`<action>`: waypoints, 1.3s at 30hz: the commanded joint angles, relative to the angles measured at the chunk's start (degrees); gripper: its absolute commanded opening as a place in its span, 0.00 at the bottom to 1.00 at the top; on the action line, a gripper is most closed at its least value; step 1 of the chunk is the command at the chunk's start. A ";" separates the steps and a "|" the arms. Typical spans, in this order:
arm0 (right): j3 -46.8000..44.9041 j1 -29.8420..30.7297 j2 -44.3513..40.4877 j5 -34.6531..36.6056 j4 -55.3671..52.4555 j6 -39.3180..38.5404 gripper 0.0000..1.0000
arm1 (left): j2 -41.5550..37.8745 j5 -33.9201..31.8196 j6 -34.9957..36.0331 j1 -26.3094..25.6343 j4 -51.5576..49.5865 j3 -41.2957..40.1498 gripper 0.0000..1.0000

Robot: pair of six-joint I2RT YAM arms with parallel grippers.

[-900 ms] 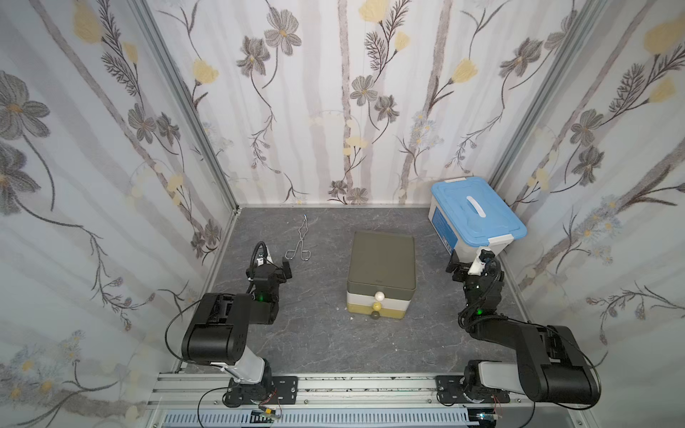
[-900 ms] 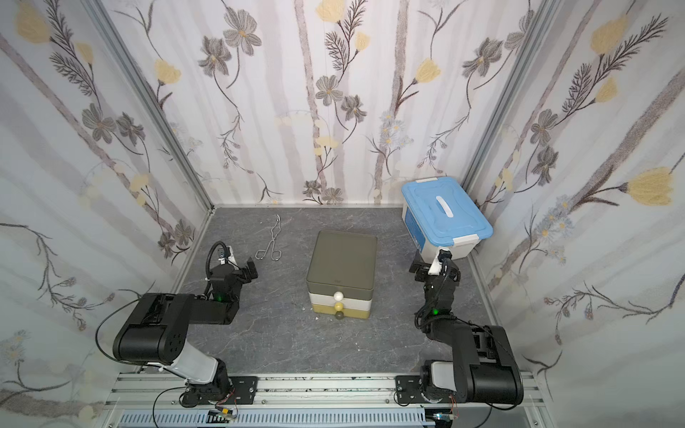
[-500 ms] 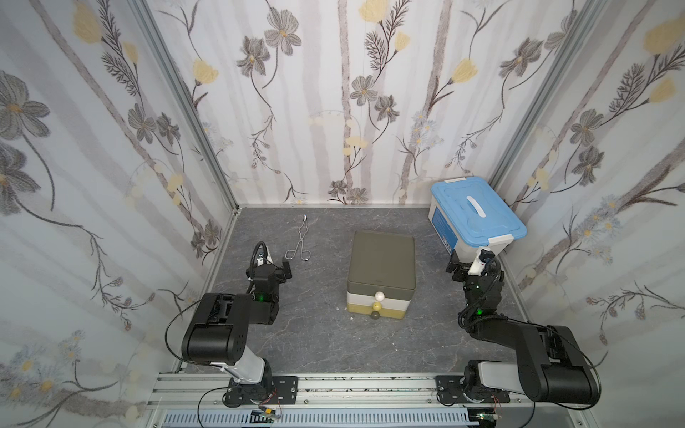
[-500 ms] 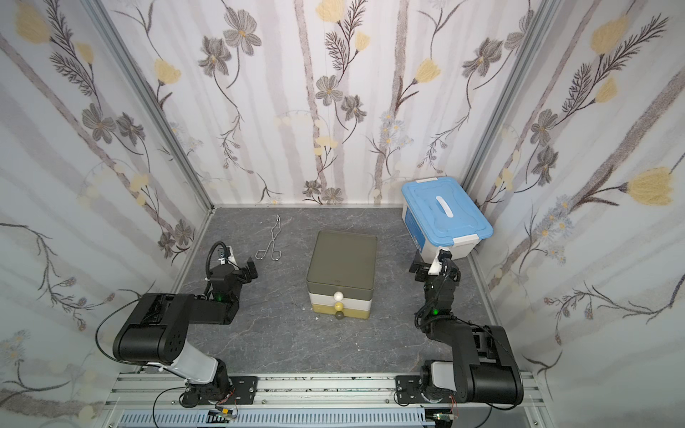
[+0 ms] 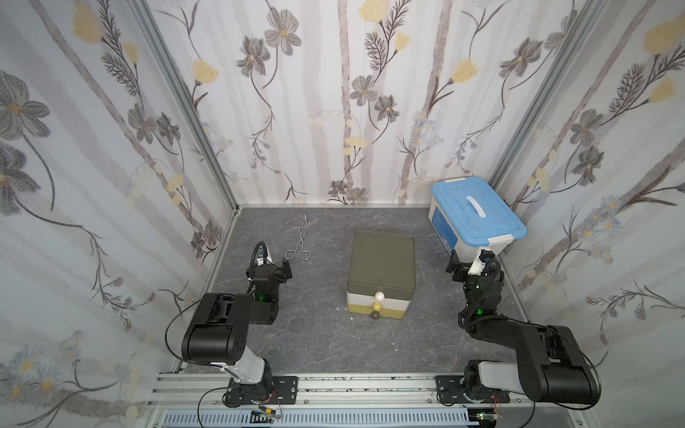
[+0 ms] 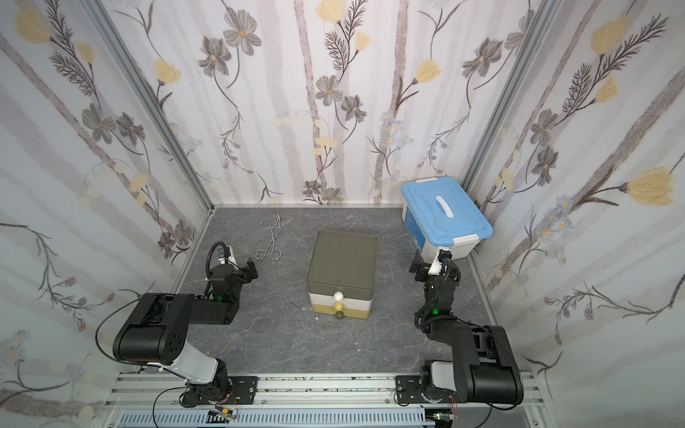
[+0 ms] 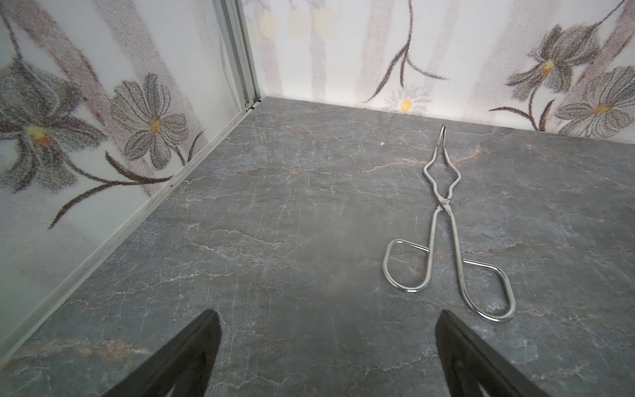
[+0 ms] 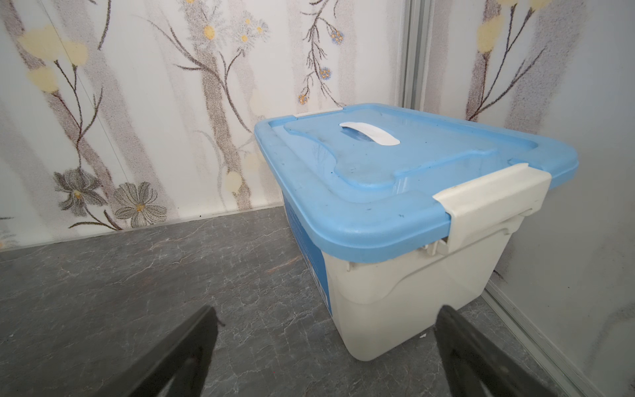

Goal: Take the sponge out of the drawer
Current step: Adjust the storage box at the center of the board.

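A small drawer cabinet [image 5: 381, 263] [image 6: 343, 259] with an olive top stands mid-table. Its three drawers are stacked at the front, with a white knob [image 5: 379, 295], a yellow knob [image 5: 377, 306] and an olive knob [image 5: 374, 315]. All three drawers look shut. The sponge is hidden. My left gripper [image 5: 273, 264] [image 7: 326, 319] rests low over the table left of the cabinet, open and empty. To the cabinet's right my right gripper [image 5: 469, 265] [image 8: 326, 316] is also open and empty, facing a blue-lidded box.
Metal tongs [image 5: 300, 241] [image 7: 443, 220] lie on the table just beyond the left gripper. A white box with a blue lid [image 5: 476, 215] [image 8: 395, 178] fills the back right corner, close to the right gripper. Flowered walls enclose three sides.
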 commanded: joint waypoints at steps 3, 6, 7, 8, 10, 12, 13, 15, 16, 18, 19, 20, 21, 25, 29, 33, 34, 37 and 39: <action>0.10 0.05 -0.11 0.49 0.79 -0.53 1.00 | 0.05 -0.31 0.09 0.03 0.93 0.23 1.00; 0.04 0.00 -0.11 0.49 0.79 -0.53 1.00 | 0.09 -0.29 0.09 0.05 0.98 0.18 1.00; 0.12 0.04 -0.11 0.49 0.81 -0.53 1.00 | 0.05 -0.26 0.09 0.10 1.01 0.15 1.00; 0.07 0.04 -0.11 0.45 0.85 -0.53 1.00 | 0.05 -0.26 0.09 0.06 0.95 0.15 1.00; 0.10 0.01 -0.11 0.49 0.81 -0.53 1.00 | 0.05 -0.26 0.09 0.05 0.95 0.20 1.00; 0.09 0.03 -0.11 0.45 0.82 -0.53 1.00 | 0.01 -0.30 0.09 0.09 0.97 0.22 1.00; 0.09 0.06 -0.11 0.49 0.79 -0.53 1.00 | -0.04 -0.31 0.10 0.06 1.10 0.18 1.00; 0.12 0.04 -0.11 0.48 0.85 -0.52 1.00 | -0.12 -0.48 0.01 0.03 1.16 0.14 1.00; 0.08 0.01 -0.11 0.48 0.80 -0.53 1.00 | -0.13 -0.48 0.01 0.06 1.12 0.14 1.00; 0.10 -0.03 -0.11 0.49 0.87 -0.53 1.00 | -0.12 -0.48 0.06 0.09 1.15 0.12 1.00; 0.05 0.00 -0.11 0.49 0.87 -0.52 1.00 | -0.12 -0.48 0.00 0.09 1.12 0.12 1.00; 0.08 0.02 -0.11 0.49 0.87 -0.53 1.00 | -0.13 -0.48 0.00 0.12 1.09 0.13 1.00; 0.06 0.01 -0.11 0.42 0.87 -0.52 1.00 | -0.13 -0.55 0.00 0.08 1.13 0.13 1.00; 0.04 0.05 -0.31 0.49 1.08 -0.58 1.00 | -0.10 -0.57 0.00 0.04 1.12 0.12 1.00; 8.65 1.46 -5.56 1.53 -17.08 -1.91 1.00 | -3.54 -1.48 1.03 -0.87 -2.04 0.37 1.00; 14.51 2.64 -9.22 1.39 -26.57 1.36 1.00 | -12.98 -4.22 3.85 -3.85 -13.41 2.98 1.00; 15.62 3.01 -9.89 0.67 -28.08 3.23 1.00 | -15.98 -4.39 2.84 -4.63 -16.58 3.65 1.00; 20.33 4.80 -11.07 -1.53 -36.18 8.08 1.00 | -24.86 1.18 -2.53 -4.96 -28.41 7.08 1.00; 22.87 6.49 -11.76 -5.69 -40.39 9.94 1.00 | -28.83 4.41 -6.41 -5.34 -36.03 9.40 1.00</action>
